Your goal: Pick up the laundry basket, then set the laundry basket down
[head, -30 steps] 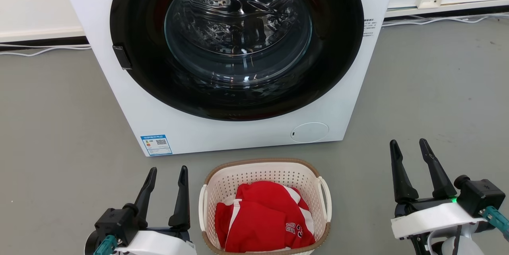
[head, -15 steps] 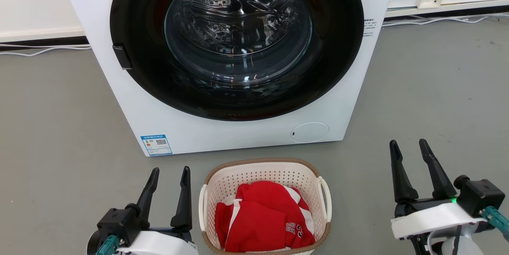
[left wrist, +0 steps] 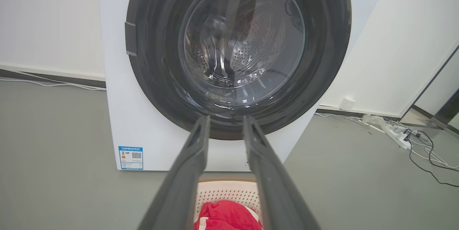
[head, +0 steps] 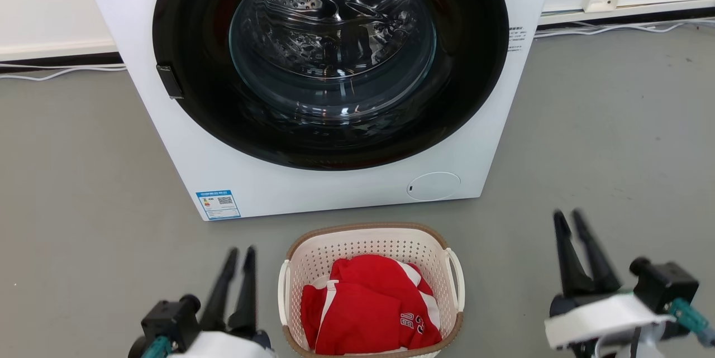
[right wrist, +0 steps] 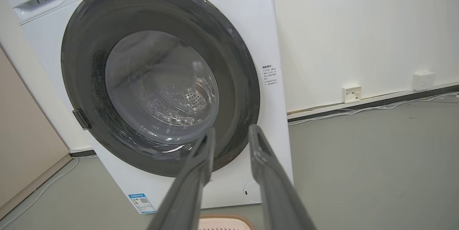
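Left fingers (head: 246, 291) and right fingers (head: 565, 257) narrowed, flanking the laundry basket (head: 366, 229).

The grey floor (head: 603, 123) takes up the lower part and both sides of the head view, smooth and matte. A white washer (head: 290, 190) stands on it at top centre, and the basket (head: 368, 245) sits on it at bottom centre, just in front of the washer and not touching it. White cables (head: 56, 71) run along the floor's far edge at upper left and upper right. In the left wrist view a power strip (left wrist: 396, 137) and a black cable (left wrist: 417, 160) lie on the floor at right, near the wall.
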### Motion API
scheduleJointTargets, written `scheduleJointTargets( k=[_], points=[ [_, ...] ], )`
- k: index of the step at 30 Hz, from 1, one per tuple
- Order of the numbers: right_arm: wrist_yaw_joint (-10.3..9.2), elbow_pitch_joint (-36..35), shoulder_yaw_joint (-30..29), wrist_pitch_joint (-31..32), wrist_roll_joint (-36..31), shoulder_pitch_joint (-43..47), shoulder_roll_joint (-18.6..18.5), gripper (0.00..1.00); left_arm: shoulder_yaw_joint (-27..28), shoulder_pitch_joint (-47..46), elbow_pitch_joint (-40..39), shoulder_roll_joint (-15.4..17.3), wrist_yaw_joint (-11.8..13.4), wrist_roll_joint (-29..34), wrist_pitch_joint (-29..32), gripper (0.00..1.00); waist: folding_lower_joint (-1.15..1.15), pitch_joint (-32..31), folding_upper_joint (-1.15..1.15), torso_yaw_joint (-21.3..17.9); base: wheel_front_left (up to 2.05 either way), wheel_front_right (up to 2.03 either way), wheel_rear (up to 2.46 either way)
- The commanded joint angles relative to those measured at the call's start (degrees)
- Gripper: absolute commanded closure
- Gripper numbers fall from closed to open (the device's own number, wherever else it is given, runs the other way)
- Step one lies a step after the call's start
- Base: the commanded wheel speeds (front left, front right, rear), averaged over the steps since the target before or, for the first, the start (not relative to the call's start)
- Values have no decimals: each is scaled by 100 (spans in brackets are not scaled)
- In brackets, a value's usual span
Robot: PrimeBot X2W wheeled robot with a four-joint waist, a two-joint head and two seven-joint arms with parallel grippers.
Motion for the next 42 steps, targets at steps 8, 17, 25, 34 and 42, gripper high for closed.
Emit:
scheduleJointTargets(
  k=[8, 17, 25, 34, 42],
  points=[
    [3, -76, -52, 152, 546, -58, -1, 100, 73, -71, -54, 39, -49, -562, 123, 100, 6, -18, 0, 32, 0, 0, 0],
    [6, -65, -98, 286, 1029, -77, 22, 100, 140, -137, 18, 63, -98, -1057, 237, 100, 0, -14, 0, 61, 0, 0, 0],
    [8, -58, -144, 422, 1510, -90, 44, 100, 210, -195, 83, 84, -147, -1545, 353, 100, 0, -20, 0, 89, 0, 0, 0],
    [11, -51, -197, 574, 2053, -103, 70, 100, 295, -256, 139, 103, -201, -2093, 487, 100, 0, -27, 0, 122, 0, 0, 0],
    [14, -46, -243, 710, 2536, -114, 92, 100, 375, -306, 183, 117, -249, -2575, 610, 100, 0, -33, 0, 151, 0, 0, 0]
  ],
)
